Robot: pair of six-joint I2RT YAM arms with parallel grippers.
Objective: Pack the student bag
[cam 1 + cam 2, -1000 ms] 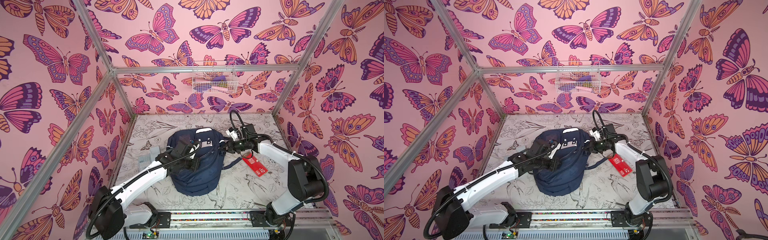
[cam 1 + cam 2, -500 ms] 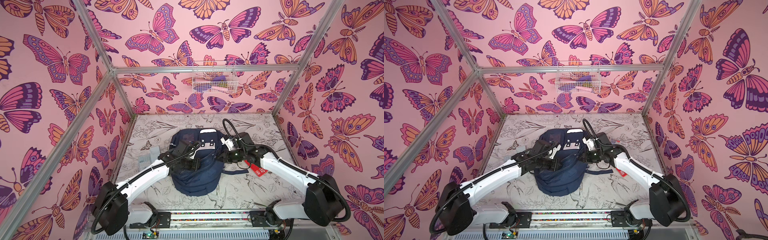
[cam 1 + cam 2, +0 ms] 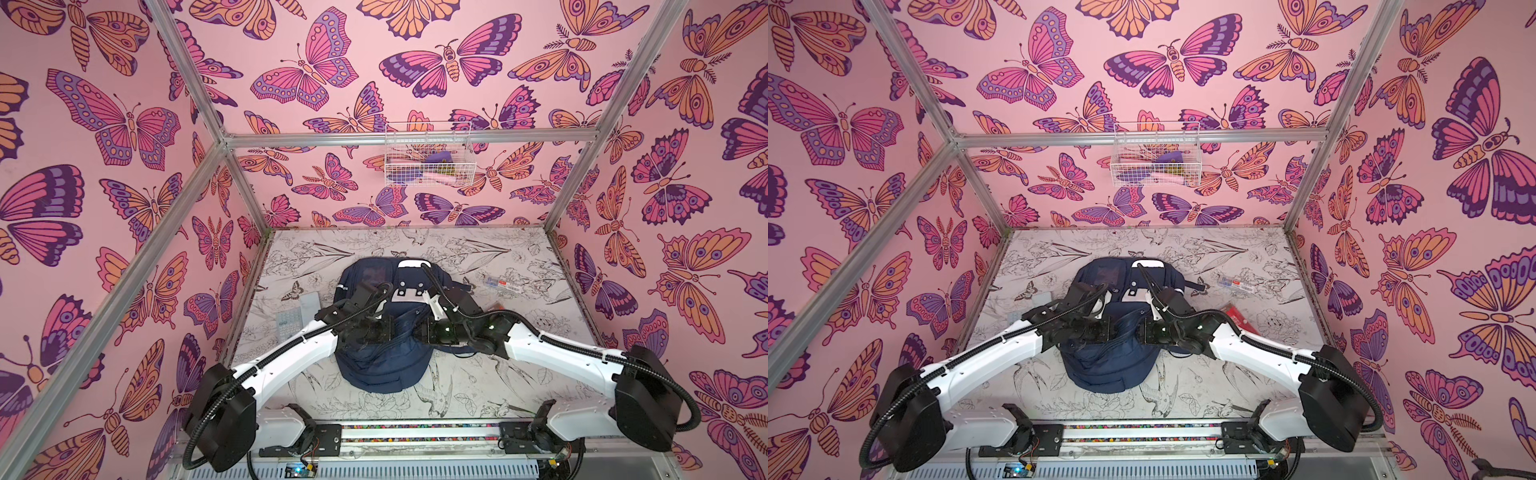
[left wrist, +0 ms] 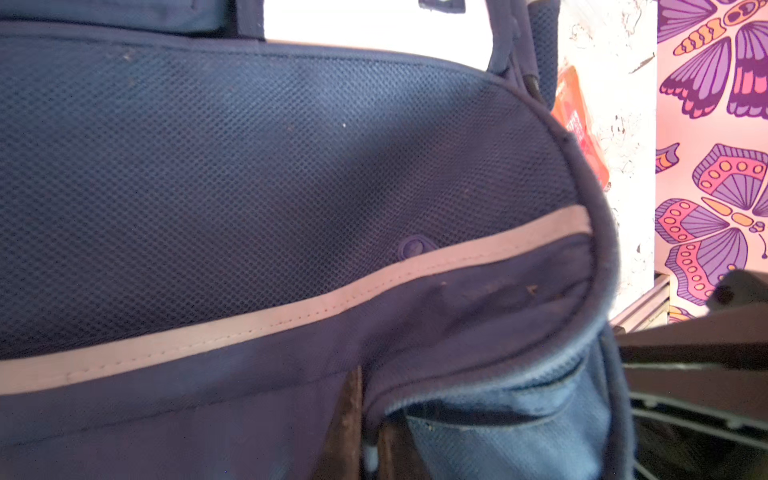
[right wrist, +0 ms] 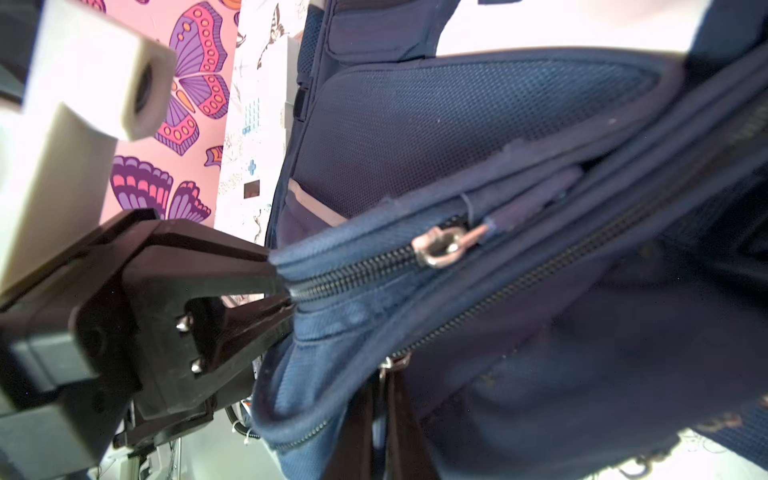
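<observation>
The student bag (image 3: 376, 365) is being held in the middle of the table (image 3: 478, 386), with its far end toward the back wall, and it is being gripped from both sides at its bunched middle. The left gripper (image 5: 286, 291) is being shown with its jaws clamped on the bag's zip edge. The right gripper (image 5: 380, 407) is being shown pinched together on the bag just beneath a metal zip pull (image 5: 392, 362) (its fingertips are blurred in the wrist view). A bare strip of table is being left along the near edge in front of the bag, and a wider one along the far edge. Between the bag and the left wall, one calculator (image 3: 288, 322) is being shown lying flat, near that edge. More room is being left on the right, where one long clear pack (image 3: 505, 284) and one red packet (image 3: 1235, 318) are lying apart from each other. One wire basket (image 3: 428, 153) is being carried on the back wall. One bag and two grippers are being counted.
</observation>
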